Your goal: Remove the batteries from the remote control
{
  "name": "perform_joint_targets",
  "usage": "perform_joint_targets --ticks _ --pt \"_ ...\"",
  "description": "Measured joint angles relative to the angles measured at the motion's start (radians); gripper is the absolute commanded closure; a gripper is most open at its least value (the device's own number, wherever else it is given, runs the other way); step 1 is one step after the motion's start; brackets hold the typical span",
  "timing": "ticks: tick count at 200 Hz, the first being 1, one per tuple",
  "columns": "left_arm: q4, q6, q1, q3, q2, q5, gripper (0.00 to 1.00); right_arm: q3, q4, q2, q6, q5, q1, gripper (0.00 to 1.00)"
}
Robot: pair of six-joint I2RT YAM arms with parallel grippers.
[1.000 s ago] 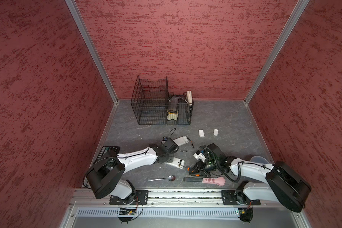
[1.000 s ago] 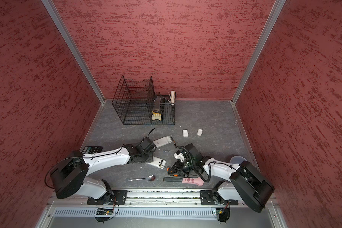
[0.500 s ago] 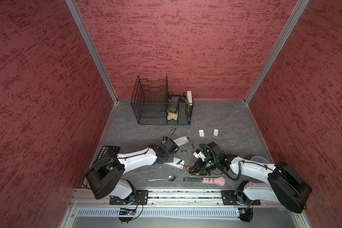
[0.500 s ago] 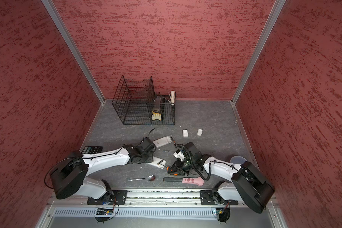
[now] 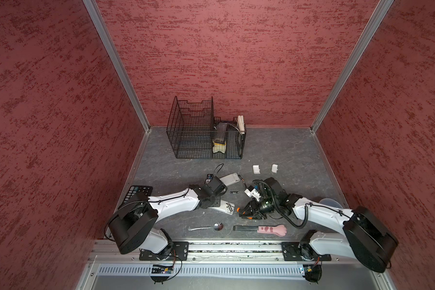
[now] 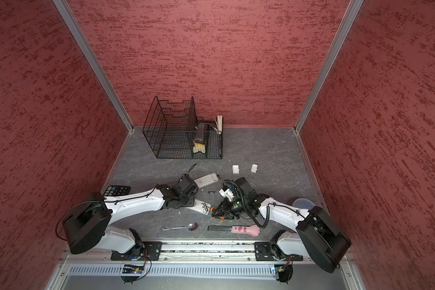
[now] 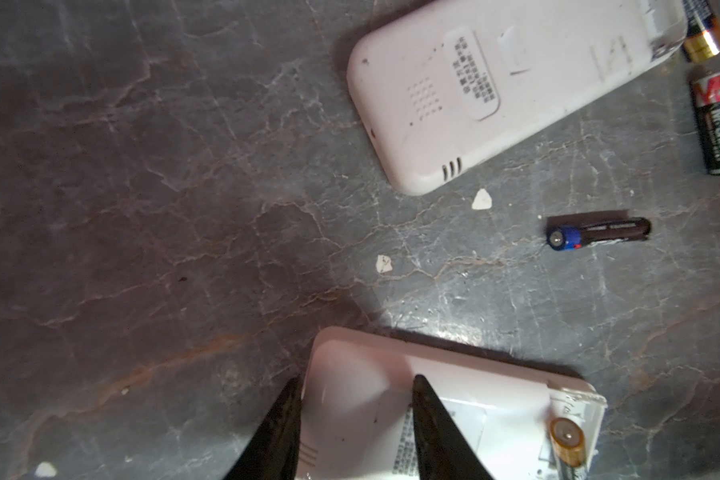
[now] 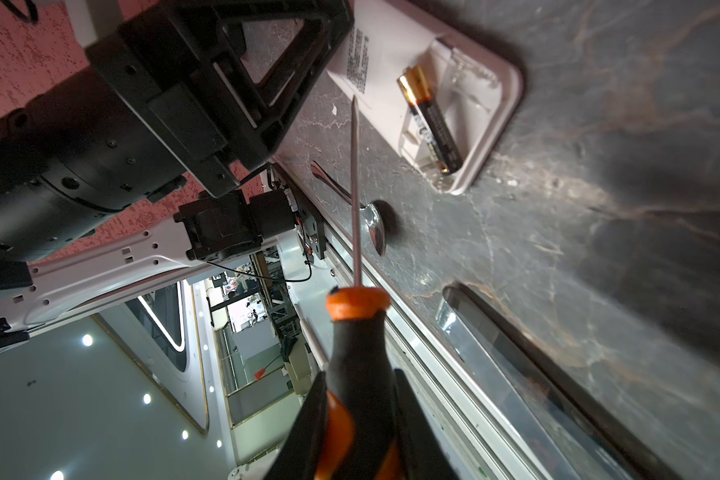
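A white remote control lies face down near the front, its battery bay uncovered. One battery sits in the bay. My left gripper stands over the remote's rounded end with jaws apart, one finger past the end and the other finger on its back. My right gripper is shut on an orange-and-black screwdriver, whose tip hovers beside the bay. A loose battery lies on the table. Two more batteries lie by a second white remote.
A black wire basket stands at the back. Two small white covers lie right of centre. A calculator sits at the left, with a spoon and a pink paw-shaped tool along the front edge. A clear bowl sits behind my right arm.
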Motion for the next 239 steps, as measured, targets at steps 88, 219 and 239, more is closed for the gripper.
perform_joint_targets --ticks 88,219,239 --pt "0.003 -0.003 0.000 0.000 0.001 0.000 0.57 0.000 -0.082 -0.026 -0.036 0.019 0.000 1.00" --pt "0.007 -0.006 -0.001 -0.004 0.000 -0.001 0.57 0.000 -0.083 0.026 -0.052 0.040 -0.001 1.00" --pt "0.007 -0.006 -0.001 -0.004 0.000 -0.001 0.57 0.000 -0.093 0.025 -0.059 0.053 -0.003 1.00"
